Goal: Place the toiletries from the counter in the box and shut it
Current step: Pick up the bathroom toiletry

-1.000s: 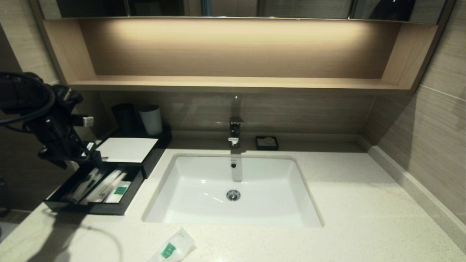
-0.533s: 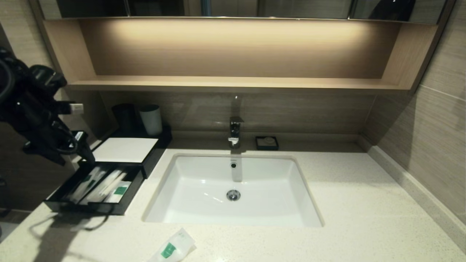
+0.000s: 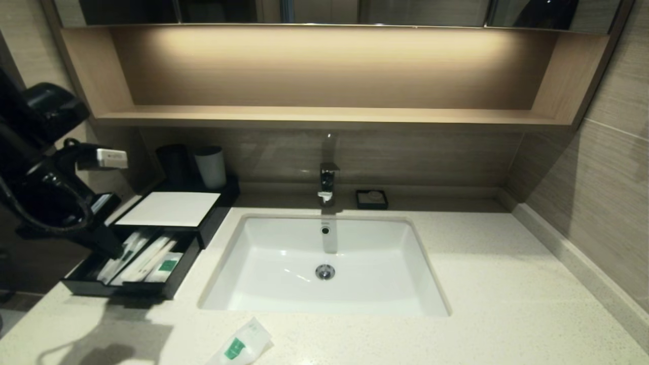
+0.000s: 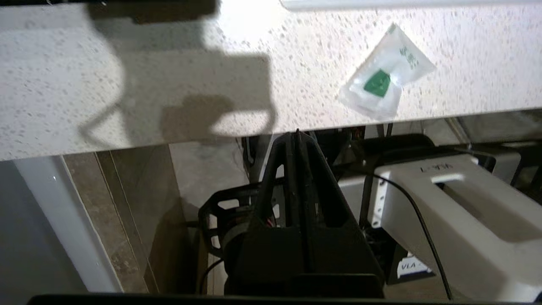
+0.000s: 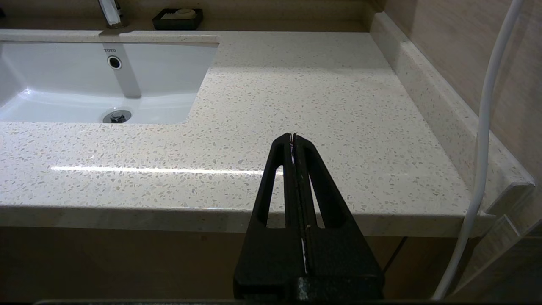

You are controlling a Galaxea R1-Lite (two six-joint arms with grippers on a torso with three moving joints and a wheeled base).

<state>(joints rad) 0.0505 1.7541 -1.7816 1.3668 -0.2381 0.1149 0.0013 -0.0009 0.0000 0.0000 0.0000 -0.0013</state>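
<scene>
Left gripper (image 4: 296, 135): jaws together, empty, held over the counter's (image 3: 481, 284) front edge; right gripper (image 5: 293, 137): jaws together, empty, off the counter's front edge, right of the sink (image 5: 84, 80). Sachets: one short wide sachet (image 4: 383, 78) lies on the counter in front of the sink, green square label up; at least four more sachets (image 3: 142, 258) lie in the open drawer (image 3: 121, 289) of the box (image 3: 170, 209), most long and slim, one shorter. Cups (image 3: 195, 165) behind the box: two. Soap dish (image 3: 371, 198): one. Legible writing: "TOTO" on the sink wall.
</scene>
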